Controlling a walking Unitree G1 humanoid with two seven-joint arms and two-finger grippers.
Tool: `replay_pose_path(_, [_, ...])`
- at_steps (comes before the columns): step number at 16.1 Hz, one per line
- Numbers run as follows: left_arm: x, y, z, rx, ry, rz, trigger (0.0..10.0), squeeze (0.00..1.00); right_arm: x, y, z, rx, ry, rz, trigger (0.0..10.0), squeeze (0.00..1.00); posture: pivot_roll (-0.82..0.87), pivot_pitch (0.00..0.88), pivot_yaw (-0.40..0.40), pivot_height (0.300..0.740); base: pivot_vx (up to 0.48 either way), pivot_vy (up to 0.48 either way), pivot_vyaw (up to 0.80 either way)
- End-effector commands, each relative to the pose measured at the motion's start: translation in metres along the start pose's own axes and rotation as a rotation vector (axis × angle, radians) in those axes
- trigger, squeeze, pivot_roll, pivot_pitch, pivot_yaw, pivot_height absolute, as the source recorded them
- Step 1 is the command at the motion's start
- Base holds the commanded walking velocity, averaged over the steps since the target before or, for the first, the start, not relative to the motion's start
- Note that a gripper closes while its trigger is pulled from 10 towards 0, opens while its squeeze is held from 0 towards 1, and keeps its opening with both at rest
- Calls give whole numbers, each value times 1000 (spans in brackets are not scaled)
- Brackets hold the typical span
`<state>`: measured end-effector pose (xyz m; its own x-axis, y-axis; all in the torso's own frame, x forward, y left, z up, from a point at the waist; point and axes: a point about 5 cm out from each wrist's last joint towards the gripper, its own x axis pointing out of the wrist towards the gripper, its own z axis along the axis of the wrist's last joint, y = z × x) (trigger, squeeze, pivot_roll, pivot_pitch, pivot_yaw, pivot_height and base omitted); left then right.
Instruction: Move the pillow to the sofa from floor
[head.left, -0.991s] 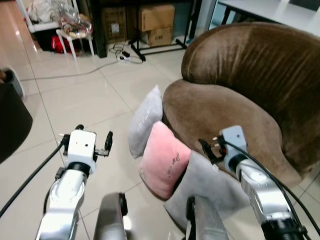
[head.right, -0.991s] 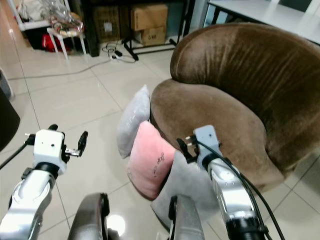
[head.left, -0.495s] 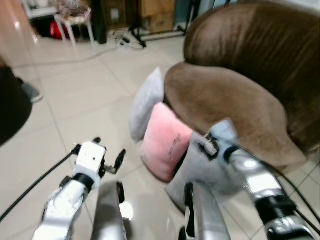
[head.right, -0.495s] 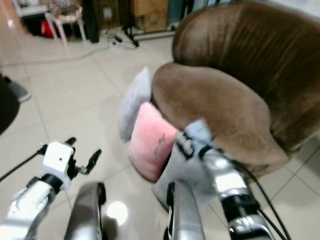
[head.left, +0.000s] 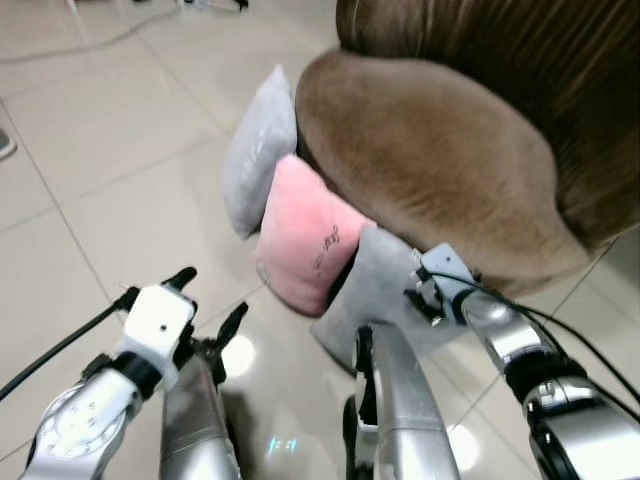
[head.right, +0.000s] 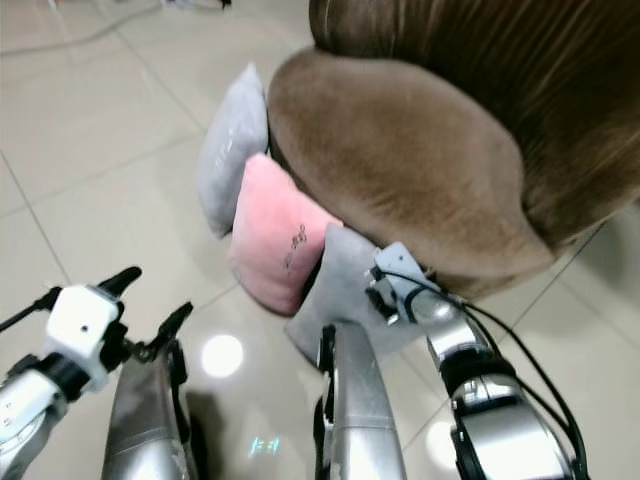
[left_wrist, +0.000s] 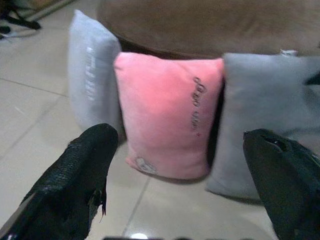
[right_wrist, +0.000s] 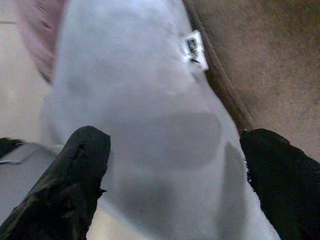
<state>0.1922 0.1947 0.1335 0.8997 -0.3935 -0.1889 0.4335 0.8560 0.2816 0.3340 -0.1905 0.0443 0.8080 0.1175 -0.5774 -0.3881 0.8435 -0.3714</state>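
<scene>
Three pillows lean upright on the floor against the front of the brown sofa (head.left: 440, 150): a light grey pillow (head.left: 258, 150) farthest, a pink pillow (head.left: 305, 240) in the middle, and a grey pillow (head.left: 375, 290) nearest. My right gripper (head.left: 418, 295) is at the grey pillow's upper edge; in the right wrist view the right gripper (right_wrist: 175, 185) is open, its fingers spread on either side of that pillow (right_wrist: 140, 110). My left gripper (head.left: 208, 300) hangs open over the floor, and in the left wrist view it faces the pink pillow (left_wrist: 170, 110) from a short distance.
Glossy beige floor tiles (head.left: 110, 190) spread out to the left of the pillows. My own silver legs (head.left: 395, 400) stand at the bottom of the eye views, close to the grey pillow. The sofa seat (head.right: 390, 160) bulges out above the pillows.
The camera has tilted down and closer to the pillows. My right gripper has dropped from in front of the sofa seat to the grey pillow's top edge. The left arm has lowered.
</scene>
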Motion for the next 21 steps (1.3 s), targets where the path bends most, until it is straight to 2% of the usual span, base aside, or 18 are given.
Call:
replay_pose_path(1, [-8, -5, 5, -10, 4, -29, 10000, 0, -1, -5, -8, -5, 18, -36, 10000, 0, 34, 361, -93, 536, 0, 0, 0])
replay_pose_path(2, [-17, -9, 6, -1, 24, -49, 10000, 0, 0, -5, -9, -30, 24, -53, 10000, 0, 61, 389, -77, 536, 0, 0, 0])
replay_pose_path(4, [-27, -11, 9, 17, 59, -86, 10000, 0, 2, -5, -6, -3, 14, -99, 10000, 0, 85, 423, -59, 536, 0, 0, 0])
replay_pose_path(7, [-34, -8, 10, 26, 92, -101, 10000, 0, 5, 3, -7, -22, 35, -97, 10000, 0, 98, 436, -54, 536, 0, 0, 0])
replay_pose_path(8, [-36, -8, 11, 26, 96, -101, 10000, 0, 5, 8, -7, -33, 37, -91, 8039, 0, 99, 433, -54, 536, 0, 0, 0])
replay_pose_path(9, [-36, -9, 12, 25, 99, -104, 10000, 0, 7, 12, -5, -33, 30, -85, 0, 0, 98, 429, -55, 536, 0, 0, 0])
replay_pose_path(14, [-36, -16, 10, -9, 112, -150, 10000, 0, 9, 14, 6, -37, -12, -79, 0, 0, 83, 402, -72, 536, 0, 0, 0])
replay_pose_path(18, [-35, -20, 8, -12, 123, -156, 10000, 0, 8, 11, 7, -65, -11, -95, 0, 0, 84, 390, -75, 536, 0, 0, 0])
replay_pose_path(21, [-33, -21, 7, -16, 123, -151, 10000, 0, 9, 17, 6, -12, -18, -68, 0, 0, 79, 378, -73, 536, 0, 0, 0])
